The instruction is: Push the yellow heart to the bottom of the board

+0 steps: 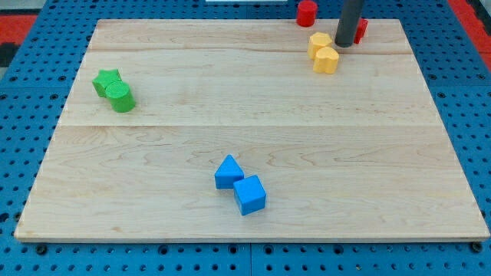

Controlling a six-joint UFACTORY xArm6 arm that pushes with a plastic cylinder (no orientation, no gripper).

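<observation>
The yellow heart point(327, 60) is seen near the tabletop's point(253, 115) top edge, at one o'clock, touching a second yellow block point(319, 43) at its eleven. The tip point(344, 44) is set just at the heart's one o'clock. No claw is fitted, only the rod.

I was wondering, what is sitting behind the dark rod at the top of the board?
A red block pokes out at the view's right of my tip; the rod covers most of it, so its shape cannot be told. A red cylinder stands clear to the view's left.
</observation>
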